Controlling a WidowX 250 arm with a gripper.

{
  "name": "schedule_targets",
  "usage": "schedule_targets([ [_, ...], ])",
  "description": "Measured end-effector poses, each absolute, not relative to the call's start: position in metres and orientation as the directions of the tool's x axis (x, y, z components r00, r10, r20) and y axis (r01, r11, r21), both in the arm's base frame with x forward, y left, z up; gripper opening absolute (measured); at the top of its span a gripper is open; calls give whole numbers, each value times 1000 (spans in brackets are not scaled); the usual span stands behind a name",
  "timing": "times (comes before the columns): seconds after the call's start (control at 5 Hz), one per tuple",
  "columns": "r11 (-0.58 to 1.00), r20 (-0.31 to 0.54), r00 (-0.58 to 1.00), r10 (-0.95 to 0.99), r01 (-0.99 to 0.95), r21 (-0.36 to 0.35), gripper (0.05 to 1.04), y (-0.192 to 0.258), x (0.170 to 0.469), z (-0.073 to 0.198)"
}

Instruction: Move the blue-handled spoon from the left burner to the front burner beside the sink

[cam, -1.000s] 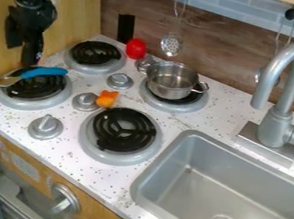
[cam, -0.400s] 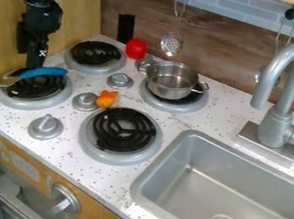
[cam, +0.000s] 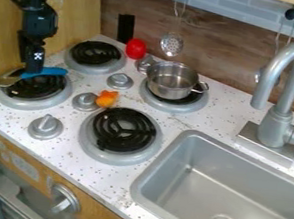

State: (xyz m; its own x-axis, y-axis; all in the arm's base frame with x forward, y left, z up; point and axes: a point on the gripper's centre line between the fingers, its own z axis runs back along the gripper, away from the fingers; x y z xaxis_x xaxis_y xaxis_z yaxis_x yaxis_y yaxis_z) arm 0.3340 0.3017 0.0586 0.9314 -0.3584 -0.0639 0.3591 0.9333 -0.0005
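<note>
The gripper (cam: 33,71) points down well to the left of the pot (cam: 171,82), its tip at the spoon (cam: 52,71); it hides part of the blue handle, so whether it is spread or closed, or touching the spoon, I cannot tell. The spoon lies across a burner (cam: 60,98), left of the pot and a little nearer the camera, its dull end farthest from the pot. Between spoon and pot stand a small knob (cam: 119,81) and, nearer the camera, an orange toy (cam: 107,98) beside another knob (cam: 84,102). The red toy (cam: 136,49) sits behind the pot to its left; a slotted ladle (cam: 172,44) hangs behind it; the faucet (cam: 278,117) rises to its right.
</note>
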Motion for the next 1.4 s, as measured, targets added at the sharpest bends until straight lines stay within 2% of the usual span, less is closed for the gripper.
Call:
schedule_targets([
  [0.4, 940, -35, 940, -340, 340, 2, 965, 305, 332, 47],
  [0.8, 942, 41, 944, -328, 330, -56, 421, 296, 332, 34],
  [1.0, 945, 74, 946, -315, 320, -62, 391, 295, 332, 33],
  [1.4, 956, 109, 957, -268, 278, -91, 391, 287, 329, 36],
])
